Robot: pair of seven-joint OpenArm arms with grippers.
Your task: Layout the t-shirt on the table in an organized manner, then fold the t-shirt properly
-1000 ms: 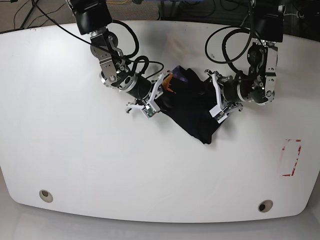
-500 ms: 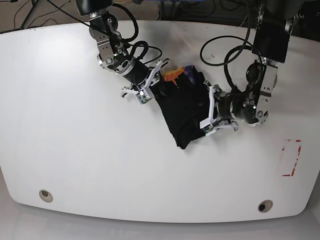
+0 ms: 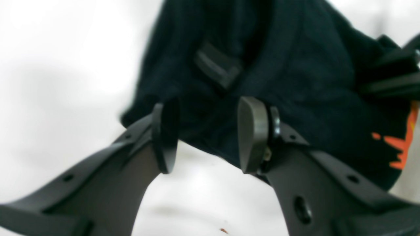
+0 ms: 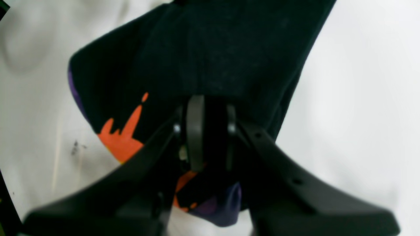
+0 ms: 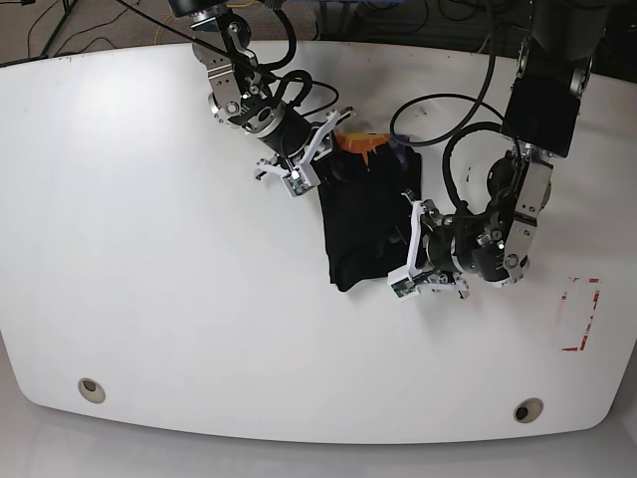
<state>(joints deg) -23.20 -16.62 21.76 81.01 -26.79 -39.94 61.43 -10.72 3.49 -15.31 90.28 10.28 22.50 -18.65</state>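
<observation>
The t-shirt (image 5: 363,214) is a bunched black bundle lying a little above and right of the middle of the base view, on the glossy white tabletop (image 5: 149,259). It runs as a rough upright strip, wrinkled and doubled over itself, with an orange print and a purplish patch showing at its top edge.

The right hand (image 5: 320,157) sits at the upper left corner of the bundle. In its wrist view its pads (image 4: 195,131) stand narrow with black cloth pinched between them, and the orange print and purple patch hang just beside and below the grip.

The left hand (image 5: 408,244) is at the bundle's right and lower edge. In its wrist view its pads (image 3: 252,132) stand moderately apart with the dark cloth behind the gap; whether any fabric lies between them I cannot tell from the blurred picture.

Black cables loop above both arms. A red-outlined rectangle (image 5: 580,315) marks the tabletop at the right, well apart from the shirt, and two metal-ringed holes (image 5: 91,388) sit near the lower edge.
</observation>
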